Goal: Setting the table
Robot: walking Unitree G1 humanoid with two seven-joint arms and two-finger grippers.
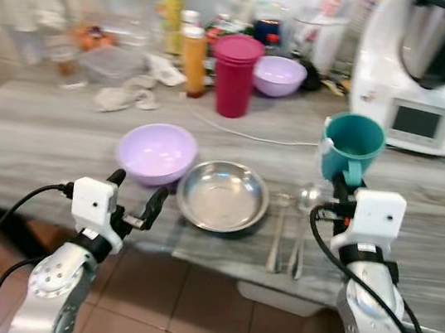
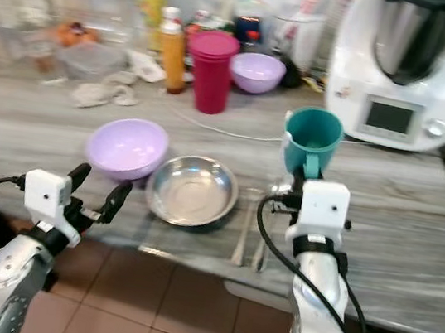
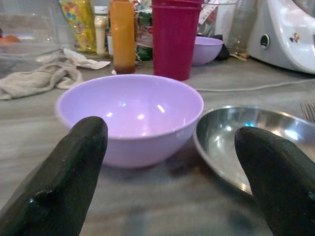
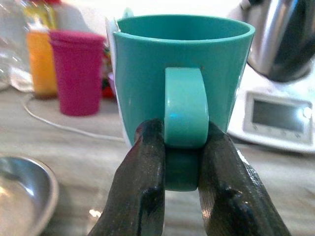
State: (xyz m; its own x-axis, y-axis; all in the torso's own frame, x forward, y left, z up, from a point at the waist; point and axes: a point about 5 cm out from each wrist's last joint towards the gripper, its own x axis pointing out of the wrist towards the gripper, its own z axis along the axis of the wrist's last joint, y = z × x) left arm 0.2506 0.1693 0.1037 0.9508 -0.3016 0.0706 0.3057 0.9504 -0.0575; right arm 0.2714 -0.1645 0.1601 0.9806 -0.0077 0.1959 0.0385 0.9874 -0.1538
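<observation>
Sitting near the front edge of the grey table (image 1: pixel 33 147), the steel dish (image 1: pixel 222 195) serves as the landmark, and nothing can be seen in it beyond reflections. Touching or nearly touching its left rim is a lilac bowl (image 1: pixel 157 152), which looks just as bare inside. A fork (image 1: pixel 278 232) and spoon (image 1: pixel 303 229) lie side by side just right of the dish. Well behind the dish stand a magenta tumbler (image 1: pixel 234 74), an orange bottle (image 1: pixel 194 61) and a second lilac bowl (image 1: pixel 279 75); a white kitchen machine (image 1: pixel 425 71) stands behind and to its right.

The right gripper (image 4: pixel 181 162) pinches the handle of a teal mug (image 1: pixel 352 146), holding it upright above the table, right of the dish and over the cutlery. The left gripper (image 1: pixel 135 191) hovers at the table edge in front of the lilac bowl, its fingers (image 3: pixel 69 172) spread wide and holding nothing.
</observation>
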